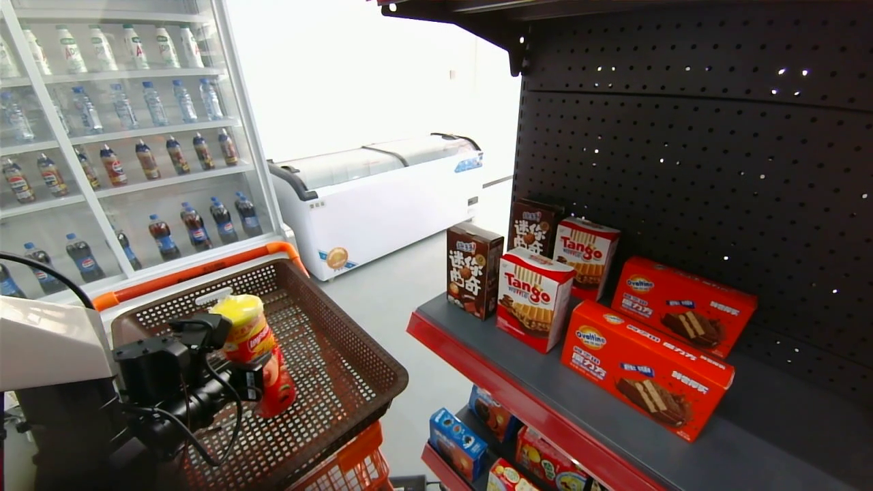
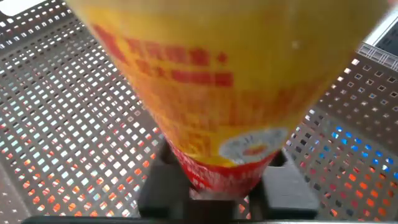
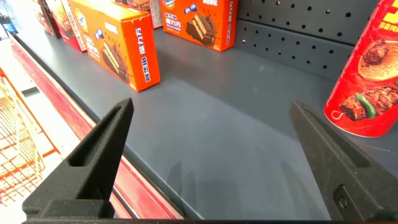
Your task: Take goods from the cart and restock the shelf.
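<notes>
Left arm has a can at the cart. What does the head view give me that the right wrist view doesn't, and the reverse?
Head view adds: the left claw shut on a yellow-lidded canister over the brown cart basket, the Tango boxes, the dark brown boxes, the drinks fridge and the chest freezer.
Right wrist view adds: the right claw open above a bare stretch of shelf, and a red canister standing on it beside that stretch.
Both share: the orange boxes on the shelf.
</notes>
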`<state>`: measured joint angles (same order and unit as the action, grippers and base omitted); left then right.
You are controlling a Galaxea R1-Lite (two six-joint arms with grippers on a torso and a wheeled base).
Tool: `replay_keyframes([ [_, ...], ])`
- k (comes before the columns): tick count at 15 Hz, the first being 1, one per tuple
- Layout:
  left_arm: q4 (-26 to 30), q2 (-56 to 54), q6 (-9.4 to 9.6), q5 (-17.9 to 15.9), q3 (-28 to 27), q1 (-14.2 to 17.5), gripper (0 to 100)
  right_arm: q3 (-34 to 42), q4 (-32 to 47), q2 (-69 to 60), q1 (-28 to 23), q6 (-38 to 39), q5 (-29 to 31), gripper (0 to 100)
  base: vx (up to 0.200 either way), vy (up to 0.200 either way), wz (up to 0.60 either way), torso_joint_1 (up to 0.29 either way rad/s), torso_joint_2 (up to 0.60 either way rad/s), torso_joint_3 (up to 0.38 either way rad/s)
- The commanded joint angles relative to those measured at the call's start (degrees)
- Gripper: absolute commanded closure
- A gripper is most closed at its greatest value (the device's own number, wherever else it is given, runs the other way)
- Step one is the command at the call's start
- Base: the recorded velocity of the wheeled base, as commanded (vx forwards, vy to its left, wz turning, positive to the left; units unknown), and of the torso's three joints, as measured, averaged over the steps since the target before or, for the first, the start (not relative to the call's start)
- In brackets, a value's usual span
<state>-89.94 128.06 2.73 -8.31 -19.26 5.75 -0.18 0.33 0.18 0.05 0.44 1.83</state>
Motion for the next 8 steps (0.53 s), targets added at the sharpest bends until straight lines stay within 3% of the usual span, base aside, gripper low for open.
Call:
replay_keyframes([
  [1, -0.1, -0.1, -0.01, 0.0, 0.5, -0.8, 100, 0.0, 0.0, 0.0, 0.0, 0.0, 0.0, 0, 0.000, 0.000, 0.00, 0.000, 0.00, 0.000],
  [3, -0.1, -0.4, -0.01, 0.2, 0.6, -2.2, 100, 0.0, 0.0, 0.0, 0.0, 0.0, 0.0, 0, 0.000, 0.000, 0.00, 0.000, 0.00, 0.000],
  [5, -0.1, -2.9, 0.08, 4.3, 0.9, -3.5, 100, 0.0, 0.0, 0.0, 0.0, 0.0, 0.0, 0, 0.000, 0.000, 0.00, 0.000, 0.00, 0.000],
  [8, 0.3, -8.7, 1.05, 4.2, 1.2, -4.2, 100, 0.0, 0.0, 0.0, 0.0, 0.0, 0.0, 0, 0.000, 0.000, 0.00, 0.000, 0.00, 0.000],
])
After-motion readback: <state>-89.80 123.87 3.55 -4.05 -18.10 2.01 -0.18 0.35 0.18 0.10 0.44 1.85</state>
